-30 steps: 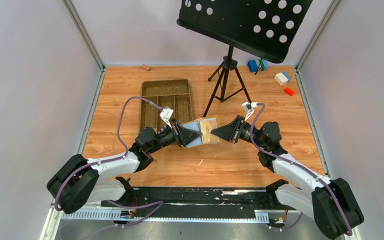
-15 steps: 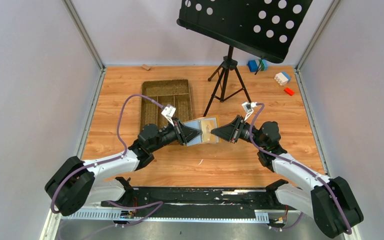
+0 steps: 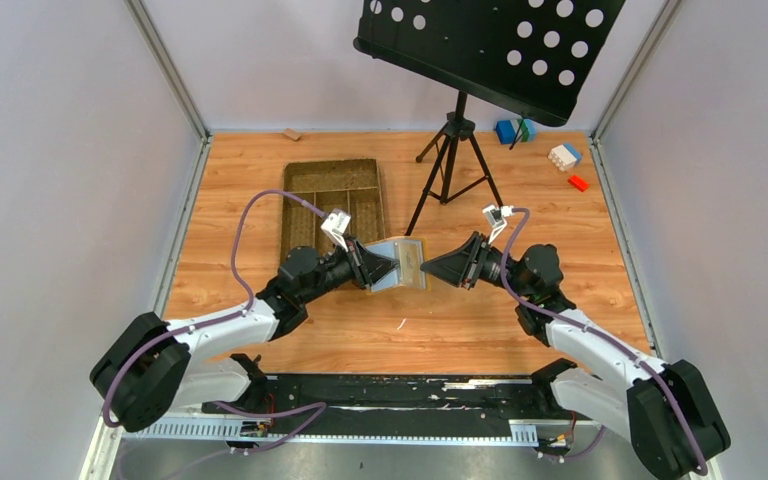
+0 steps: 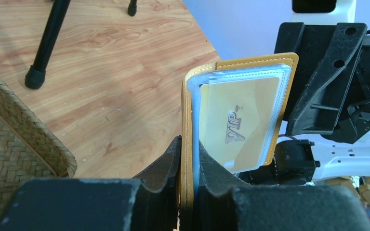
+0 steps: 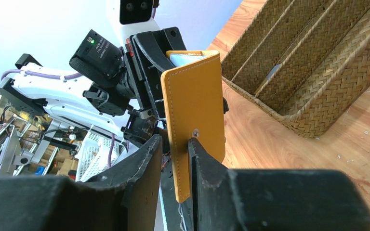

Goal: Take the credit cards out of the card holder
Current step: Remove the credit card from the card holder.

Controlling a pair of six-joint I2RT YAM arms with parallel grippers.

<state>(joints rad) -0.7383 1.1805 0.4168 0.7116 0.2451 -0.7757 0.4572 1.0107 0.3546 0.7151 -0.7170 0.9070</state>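
Note:
The card holder (image 3: pixel 407 262) is a mustard-yellow wallet held on edge in the air between both arms. My left gripper (image 3: pixel 378 268) is shut on its spine edge; in the left wrist view (image 4: pixel 188 144) the fingers pinch the yellow cover (image 4: pixel 187 110). A tan-gold credit card (image 4: pixel 236 125) marked VIP sits in a clear pocket. My right gripper (image 3: pixel 430 268) faces it; in the right wrist view (image 5: pixel 174 139) its jaws are slightly apart around the outer flap (image 5: pixel 195 96), one finger touching, a gap at the other. Other cards are hidden.
A brown woven compartment tray (image 3: pixel 332 205) lies behind the left gripper, and shows in the right wrist view (image 5: pixel 308 62). A black music stand's tripod (image 3: pixel 450 160) stands behind the wallet. Toy bricks (image 3: pixel 564 155) lie at the far right.
The wallet still shows its card face from above. The left gripper has moved slightly. The right gripper has hardly moved.

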